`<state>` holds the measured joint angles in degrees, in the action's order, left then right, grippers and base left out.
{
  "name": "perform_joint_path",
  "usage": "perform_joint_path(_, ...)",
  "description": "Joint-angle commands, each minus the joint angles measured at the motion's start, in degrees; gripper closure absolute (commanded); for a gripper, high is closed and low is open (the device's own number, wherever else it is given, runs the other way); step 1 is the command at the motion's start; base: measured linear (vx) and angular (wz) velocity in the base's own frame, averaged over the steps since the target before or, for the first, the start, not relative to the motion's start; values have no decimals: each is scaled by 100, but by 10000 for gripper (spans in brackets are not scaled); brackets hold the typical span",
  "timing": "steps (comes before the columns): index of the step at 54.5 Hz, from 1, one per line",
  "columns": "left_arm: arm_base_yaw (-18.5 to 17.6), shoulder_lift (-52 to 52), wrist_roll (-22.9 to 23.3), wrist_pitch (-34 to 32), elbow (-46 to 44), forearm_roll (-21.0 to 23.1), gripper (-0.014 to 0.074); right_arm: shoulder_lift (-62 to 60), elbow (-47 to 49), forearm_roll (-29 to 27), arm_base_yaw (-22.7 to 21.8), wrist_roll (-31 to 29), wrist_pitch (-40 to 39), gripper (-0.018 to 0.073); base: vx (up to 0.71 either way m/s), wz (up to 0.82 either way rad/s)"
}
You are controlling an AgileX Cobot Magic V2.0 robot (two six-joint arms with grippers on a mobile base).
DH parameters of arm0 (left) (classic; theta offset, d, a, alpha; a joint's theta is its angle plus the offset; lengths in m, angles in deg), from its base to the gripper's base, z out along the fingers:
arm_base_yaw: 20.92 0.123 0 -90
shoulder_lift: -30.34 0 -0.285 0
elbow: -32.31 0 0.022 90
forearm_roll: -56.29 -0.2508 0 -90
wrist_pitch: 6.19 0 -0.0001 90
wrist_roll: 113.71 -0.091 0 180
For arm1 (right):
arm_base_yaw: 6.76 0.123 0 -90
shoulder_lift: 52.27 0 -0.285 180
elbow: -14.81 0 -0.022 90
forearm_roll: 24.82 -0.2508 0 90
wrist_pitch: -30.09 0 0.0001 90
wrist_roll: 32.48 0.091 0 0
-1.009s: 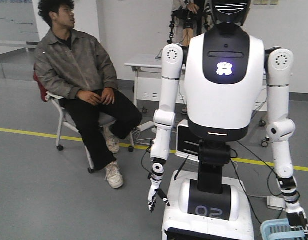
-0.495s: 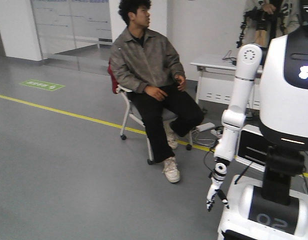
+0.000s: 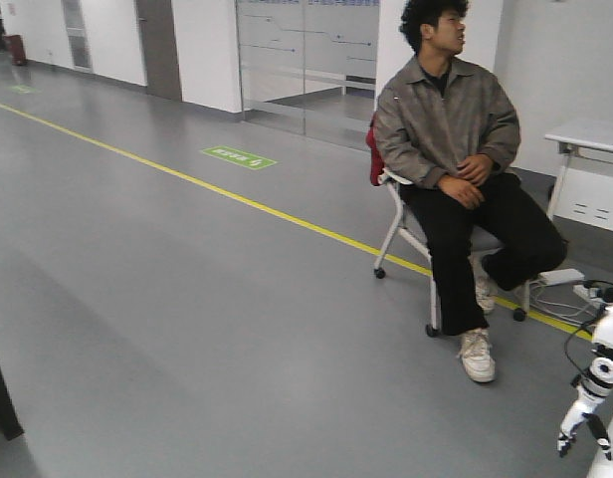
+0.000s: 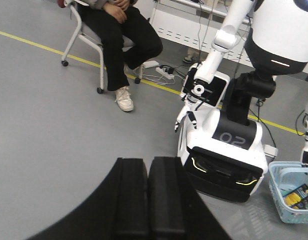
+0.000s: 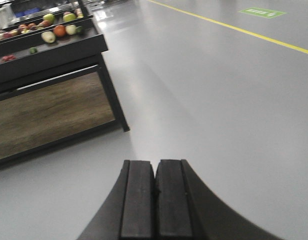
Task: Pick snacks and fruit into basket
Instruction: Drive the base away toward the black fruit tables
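Left wrist view: the left gripper [image 4: 148,165] has its two black pads pressed together with nothing between them, above bare gray floor [image 4: 54,125]. On the floor at the view's right edge sits the light blue basket [image 4: 275,192], just beside the base of a white humanoid robot [image 4: 229,145]. The black-and-blue corn box [image 4: 299,196] lies inside the basket. A seated man [image 4: 119,30] on a wheeled chair [image 4: 74,37] is farther back, with open floor between him and the gripper.

Right wrist view: the right gripper [image 5: 155,167] is likewise closed on nothing. A wide stretch of floor runs ahead to a yellow line [image 5: 244,31]. At the upper left stands a black tiered display stand [image 5: 59,54], its corner leg meeting the floor. On its lower tier, near the left end, lie a blurred red bunch [image 5: 9,58] and a small green fruit [image 5: 33,50]. Pale apples [image 5: 48,36] and an orange [image 5: 59,31] sit on the tier above.
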<state>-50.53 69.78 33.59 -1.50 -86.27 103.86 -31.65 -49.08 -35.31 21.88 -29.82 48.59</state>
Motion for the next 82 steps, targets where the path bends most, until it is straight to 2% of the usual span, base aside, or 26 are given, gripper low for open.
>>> perform_joint_path(1, -2, -3, 38, -335, -151, 62, 594, 45, 178, 14, -28, -45, -425, 567, -1, 43)
perform_joint_path(44, -2, -3, 38, -335, -151, 62, 594, 45, 178, 14, -28, -45, -425, 567, 5, 55)
perform_joint_path(82, -2, -3, 38, -335, -151, 62, 594, 45, 178, 14, -28, -45, -401, 567, 10, 40)
